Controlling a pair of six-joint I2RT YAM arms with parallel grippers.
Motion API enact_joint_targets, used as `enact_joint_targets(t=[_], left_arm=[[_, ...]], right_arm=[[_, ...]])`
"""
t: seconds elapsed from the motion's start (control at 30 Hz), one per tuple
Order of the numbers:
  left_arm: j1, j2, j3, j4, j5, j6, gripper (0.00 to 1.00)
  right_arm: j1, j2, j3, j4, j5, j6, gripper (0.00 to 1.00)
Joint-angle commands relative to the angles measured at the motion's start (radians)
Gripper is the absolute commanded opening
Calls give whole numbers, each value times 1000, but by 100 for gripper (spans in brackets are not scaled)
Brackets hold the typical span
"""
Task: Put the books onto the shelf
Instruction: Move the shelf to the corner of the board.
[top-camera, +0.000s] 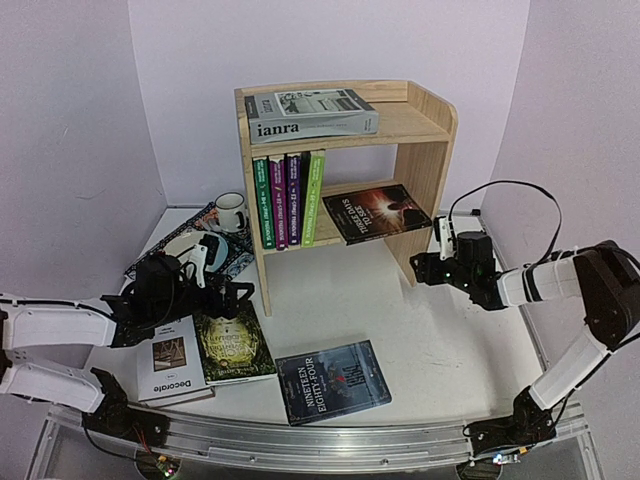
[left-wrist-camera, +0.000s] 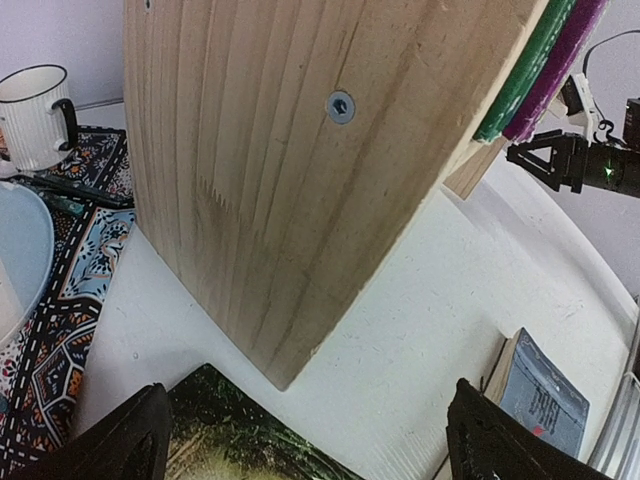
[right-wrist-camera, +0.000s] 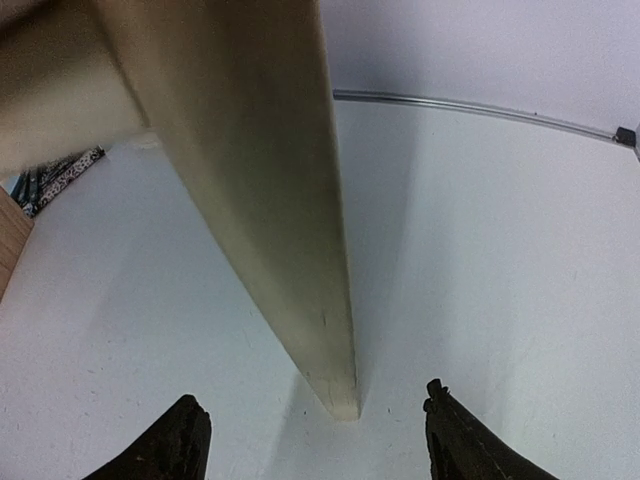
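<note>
Pine shelf (top-camera: 425, 170) upper centre, grey book (top-camera: 312, 115) on top, upright books (top-camera: 290, 198) below, three flat books (top-camera: 333, 380) lower left on table (top-camera: 400, 330) – left gripper (left-wrist-camera: 305, 440) wide apart above one, right gripper (right-wrist-camera: 315, 435) apart, facing shelf's side panel

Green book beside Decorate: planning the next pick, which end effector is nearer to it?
Left. The left end effector hangs open over the far edge of the green book; the right end effector is off by the right side panel of the shelf, well away.

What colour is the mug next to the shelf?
White, with a black rim and handle. The left wrist view shows the mug best.
</note>
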Motion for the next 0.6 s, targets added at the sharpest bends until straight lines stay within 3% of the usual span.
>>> enact_joint_targets(t=[0.0, 0.37, 0.57], left_arm=[[-1, 77, 31, 132, -16, 40, 97], [-35, 247, 78, 287, -104, 48, 97], [-39, 377, 145, 322, -110, 47, 91]], right_arm=[[-19, 37, 27, 184, -14, -28, 74], [-51, 126, -14, 405, -44, -21, 75], [-91, 175, -19, 486, -84, 14, 60]])
